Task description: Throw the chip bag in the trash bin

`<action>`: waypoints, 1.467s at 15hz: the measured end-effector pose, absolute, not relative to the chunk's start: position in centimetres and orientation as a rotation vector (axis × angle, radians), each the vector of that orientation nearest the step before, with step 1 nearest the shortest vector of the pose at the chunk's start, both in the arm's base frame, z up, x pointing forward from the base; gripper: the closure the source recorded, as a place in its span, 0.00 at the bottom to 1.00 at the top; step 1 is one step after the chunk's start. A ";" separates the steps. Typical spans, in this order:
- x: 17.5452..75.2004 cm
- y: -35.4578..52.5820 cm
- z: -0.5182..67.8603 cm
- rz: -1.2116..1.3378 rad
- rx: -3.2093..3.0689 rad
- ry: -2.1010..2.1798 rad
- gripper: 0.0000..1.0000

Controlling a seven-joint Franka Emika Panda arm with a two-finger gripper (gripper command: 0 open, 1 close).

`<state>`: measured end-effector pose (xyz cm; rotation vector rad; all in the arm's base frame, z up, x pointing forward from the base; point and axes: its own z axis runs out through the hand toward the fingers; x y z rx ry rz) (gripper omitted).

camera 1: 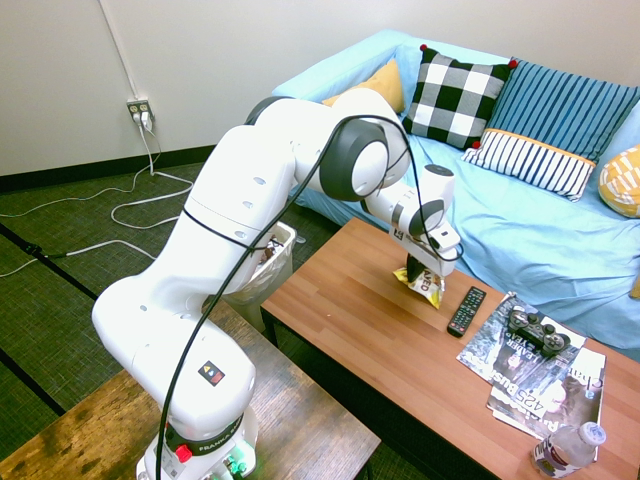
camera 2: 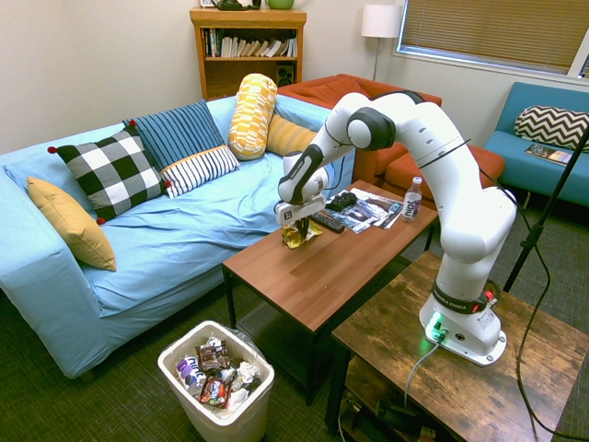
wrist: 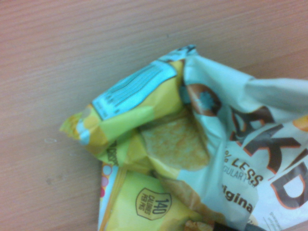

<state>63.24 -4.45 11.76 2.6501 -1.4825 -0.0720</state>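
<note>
The crumpled yellow foil chip bag point(wrist: 192, 159), printed in white and dark brown with a pale blue barcode panel, stands on the reddish-brown wooden desk point(camera 1: 350, 320), pinched in the gripper point(camera 1: 424, 268) beside a black remote control point(camera 1: 466, 310).

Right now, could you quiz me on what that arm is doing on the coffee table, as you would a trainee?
1. True or false: the chip bag already lies in the trash bin.
2. What lies nearest the chip bag on the coffee table: A the remote control, B the water bottle, C the game controller?
3. Fill in: the pincer is at the ___ bag.

Key: 1 false, the bag is at the pincer above the table; 2 A; 3 chip.
</note>
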 end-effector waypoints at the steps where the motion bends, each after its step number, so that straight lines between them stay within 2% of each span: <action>1: 62.9 -4.5 12.0 -0.066 2.657 -1.477 1.00; 5: 60.6 -1.4 16.1 -0.022 2.722 -1.421 1.00; 11: 52.9 14.4 21.2 0.046 2.832 -1.155 1.00; 17: 45.1 33.7 20.0 0.134 2.894 -0.853 1.00; 22: 39.0 45.4 14.4 0.110 2.885 -0.653 1.00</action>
